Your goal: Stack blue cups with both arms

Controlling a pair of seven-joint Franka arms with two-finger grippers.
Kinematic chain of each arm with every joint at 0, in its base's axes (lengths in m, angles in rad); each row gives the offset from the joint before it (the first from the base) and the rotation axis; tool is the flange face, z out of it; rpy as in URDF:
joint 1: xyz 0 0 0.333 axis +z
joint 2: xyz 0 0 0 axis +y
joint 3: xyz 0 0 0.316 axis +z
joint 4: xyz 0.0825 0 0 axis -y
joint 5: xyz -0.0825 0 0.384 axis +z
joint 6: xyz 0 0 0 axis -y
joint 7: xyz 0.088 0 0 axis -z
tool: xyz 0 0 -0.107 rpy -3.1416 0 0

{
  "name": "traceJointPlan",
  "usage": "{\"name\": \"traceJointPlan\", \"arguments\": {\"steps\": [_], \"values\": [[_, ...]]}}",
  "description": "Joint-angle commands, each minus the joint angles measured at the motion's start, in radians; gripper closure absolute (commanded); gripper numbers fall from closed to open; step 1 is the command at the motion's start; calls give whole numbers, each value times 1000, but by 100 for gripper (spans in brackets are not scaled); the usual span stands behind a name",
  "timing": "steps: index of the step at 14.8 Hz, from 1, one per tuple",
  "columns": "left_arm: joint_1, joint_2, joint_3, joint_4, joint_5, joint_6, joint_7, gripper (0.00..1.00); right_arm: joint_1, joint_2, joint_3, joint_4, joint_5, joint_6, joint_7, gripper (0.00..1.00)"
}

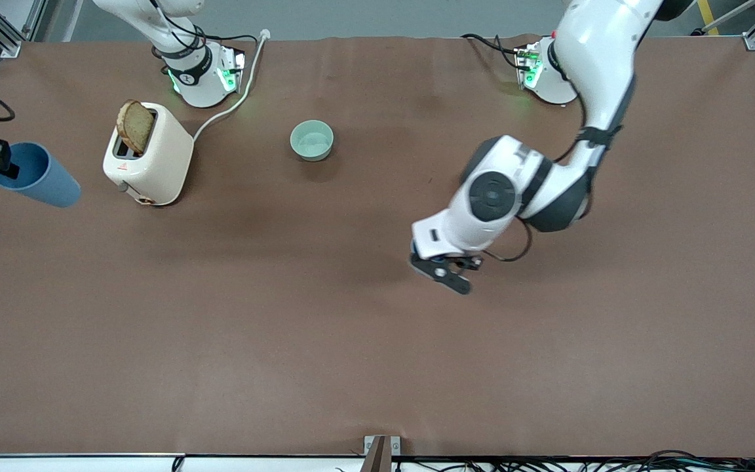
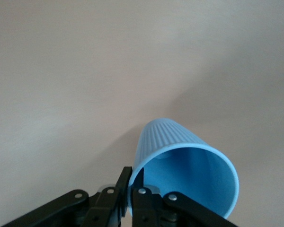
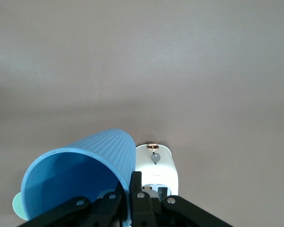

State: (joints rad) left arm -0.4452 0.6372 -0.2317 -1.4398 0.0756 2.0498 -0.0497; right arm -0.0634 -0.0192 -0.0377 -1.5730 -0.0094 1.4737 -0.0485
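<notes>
- Right now each arm holds a blue cup, both lifted off the table (image 1: 377,367).
- Left gripper (image 2: 131,189): fingers pinched on the rim of one blue cup (image 2: 184,165), cup tilted, over mid-table; in front view the arm hides it.
- Right gripper (image 1: 4,167): clamped on the rim of the second cup (image 1: 37,176), at its end of the table, beside the toaster (image 1: 148,157) w/ bread.
- Green bowl (image 1: 312,139) sits between them, untouched.
- Step, I'd judge: carry. Next you need both cups brought together, mouths aligned, one slid into the other.
</notes>
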Motion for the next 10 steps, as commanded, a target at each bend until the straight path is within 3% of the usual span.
{"name": "traceJointPlan", "arguments": {"steps": [1, 6, 8, 9, 10], "values": [[-68, 64, 3, 61, 27, 3, 2, 100, 22, -24, -1, -16, -12, 17, 22, 99], [-151, 125, 11, 64, 33, 61, 42, 99, 23, -12, -2, 16, -11, 16, 27, 100], [-173, 133, 12, 64, 38, 70, 45, 98, 14, -12, -5, 24, 41, 10, 42, 100], [-176, 139, 12, 64, 50, 72, 47, 93, 13, -12, -7, 24, 54, -4, 48, 100], [-176, 145, 12, 64, 64, 72, 45, 82, 14, -12, -7, 21, 54, -7, 52, 100]]}}
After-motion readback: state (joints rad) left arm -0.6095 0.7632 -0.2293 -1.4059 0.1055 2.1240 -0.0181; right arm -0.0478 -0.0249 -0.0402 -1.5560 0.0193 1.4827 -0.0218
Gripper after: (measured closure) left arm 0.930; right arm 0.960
